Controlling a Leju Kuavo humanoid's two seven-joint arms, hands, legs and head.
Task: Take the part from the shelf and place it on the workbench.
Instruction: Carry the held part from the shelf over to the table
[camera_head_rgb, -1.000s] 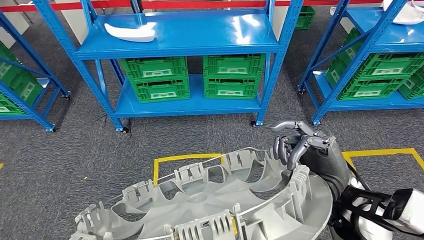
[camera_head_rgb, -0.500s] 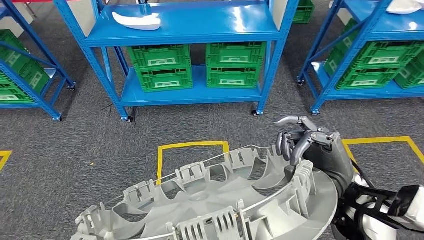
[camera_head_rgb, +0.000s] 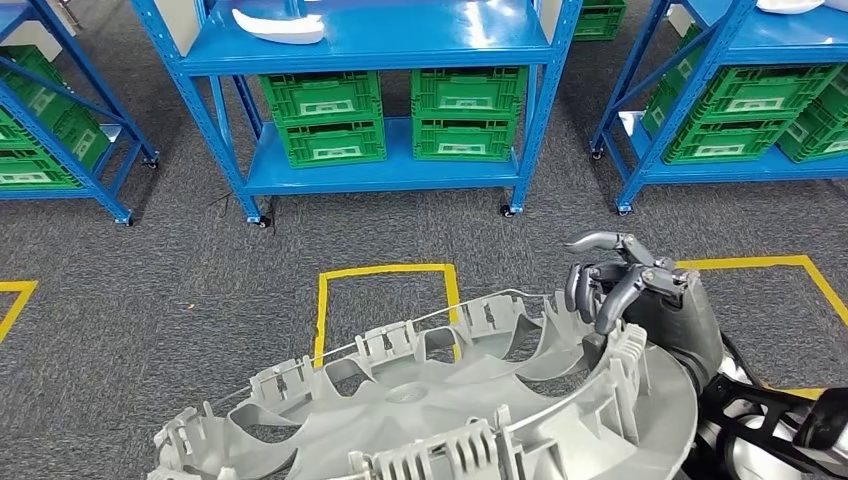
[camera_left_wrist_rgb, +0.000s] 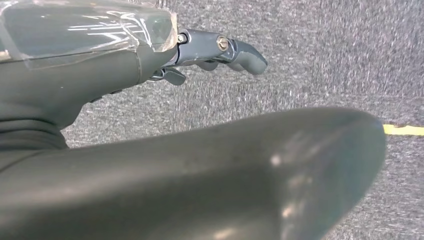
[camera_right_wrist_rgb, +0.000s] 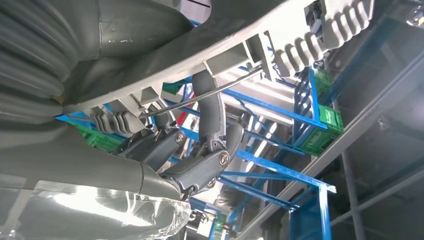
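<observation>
We see a blue metal shelving unit (camera_head_rgb: 380, 45) on castors over grey carpet (camera_head_rgb: 150, 300). Four green slatted plastic crates (camera_head_rgb: 322, 122) sit in two stacks on its lower shelf, and a white curved moulding (camera_head_rgb: 278, 25) lies near the upper shelf's left edge. A yellow tape square (camera_head_rgb: 385, 272) marks the carpet.

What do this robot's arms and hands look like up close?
The right hand has dark grey jointed fingers with silver screws and a grey ribbed cover. Its wrist is black framework, then white. The left hand matches, with a clear glossy shell behind.
</observation>
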